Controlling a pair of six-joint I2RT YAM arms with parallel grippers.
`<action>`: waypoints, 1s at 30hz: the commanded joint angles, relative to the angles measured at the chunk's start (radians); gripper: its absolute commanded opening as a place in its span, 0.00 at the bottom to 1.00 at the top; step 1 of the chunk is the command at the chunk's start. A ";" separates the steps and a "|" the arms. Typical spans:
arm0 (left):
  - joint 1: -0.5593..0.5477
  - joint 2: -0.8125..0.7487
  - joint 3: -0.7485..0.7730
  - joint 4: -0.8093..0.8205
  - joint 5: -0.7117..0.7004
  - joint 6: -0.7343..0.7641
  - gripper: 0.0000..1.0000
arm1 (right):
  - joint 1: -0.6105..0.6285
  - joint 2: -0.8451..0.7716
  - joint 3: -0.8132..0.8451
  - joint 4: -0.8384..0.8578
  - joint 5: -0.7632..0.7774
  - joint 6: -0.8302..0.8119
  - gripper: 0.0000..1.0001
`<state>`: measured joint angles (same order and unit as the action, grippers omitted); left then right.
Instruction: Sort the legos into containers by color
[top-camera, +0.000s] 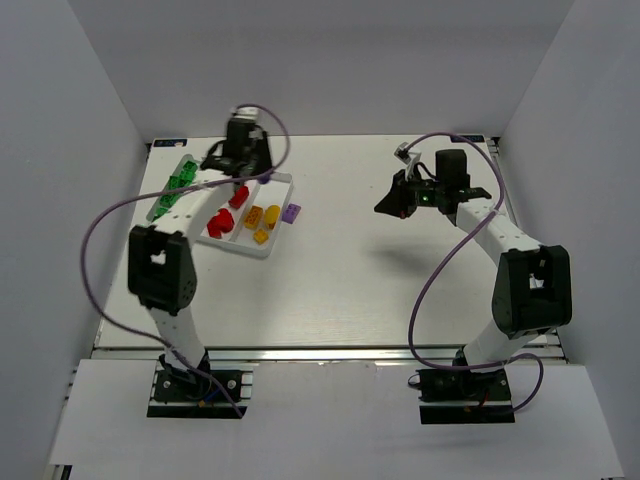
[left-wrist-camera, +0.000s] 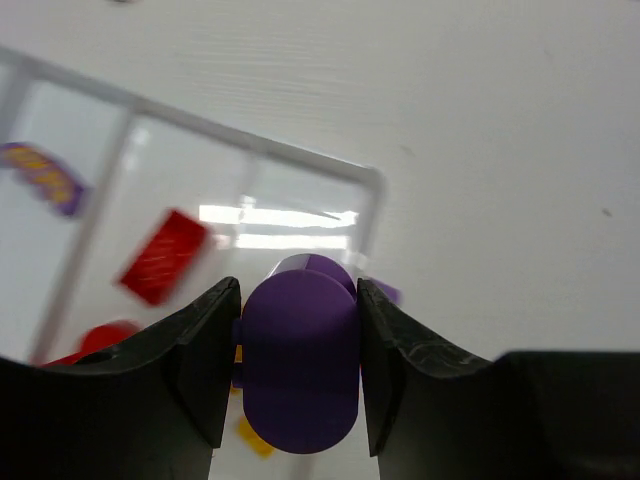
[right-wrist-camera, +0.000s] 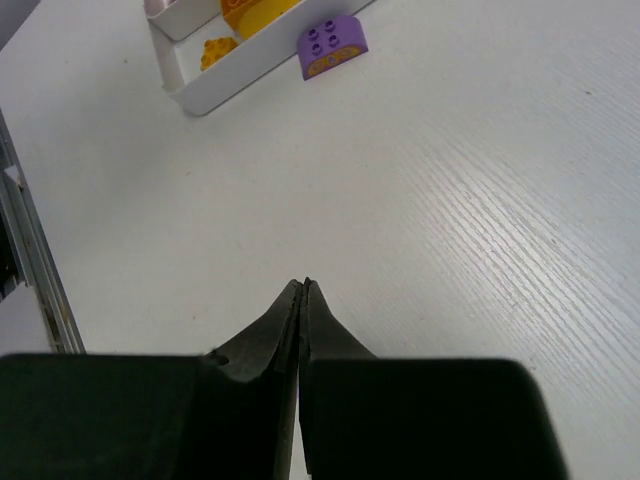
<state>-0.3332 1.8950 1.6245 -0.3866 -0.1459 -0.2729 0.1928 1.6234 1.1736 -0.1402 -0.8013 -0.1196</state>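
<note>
My left gripper (top-camera: 236, 166) hangs over the far end of the white tray (top-camera: 252, 250), shut on a rounded purple lego (left-wrist-camera: 300, 365) held between its fingers (left-wrist-camera: 205, 345). Below it, the tray's rim (left-wrist-camera: 300, 157) and a red lego (left-wrist-camera: 164, 256) are visible. Green legos (top-camera: 180, 180) lie in the left container, red legos (top-camera: 222, 221) in a middle one, and yellow legos (top-camera: 263, 220) further right. A purple lego (top-camera: 291, 212) (right-wrist-camera: 332, 45) rests on the table beside the tray (right-wrist-camera: 215, 88). My right gripper (top-camera: 384, 206) (right-wrist-camera: 303, 286) is shut on nothing, well right of the tray.
White walls enclose the table on three sides. A blurred purple piece (left-wrist-camera: 45, 178) lies in a tray compartment in the left wrist view. A metal rail (top-camera: 320, 352) runs along the near table edge, and purple cables loop from both arms.
</note>
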 joint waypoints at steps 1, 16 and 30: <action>0.143 -0.106 -0.113 -0.023 0.020 -0.003 0.11 | 0.017 -0.013 0.012 -0.033 -0.058 -0.052 0.02; 0.369 0.085 -0.008 -0.084 -0.081 0.118 0.26 | 0.037 0.000 0.021 -0.052 -0.058 -0.077 0.09; 0.384 0.196 0.083 -0.107 -0.179 0.043 0.70 | 0.045 0.023 0.057 -0.102 -0.055 -0.133 0.31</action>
<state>0.0505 2.1212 1.6657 -0.4896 -0.2981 -0.2062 0.2298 1.6321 1.1824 -0.2161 -0.8406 -0.2089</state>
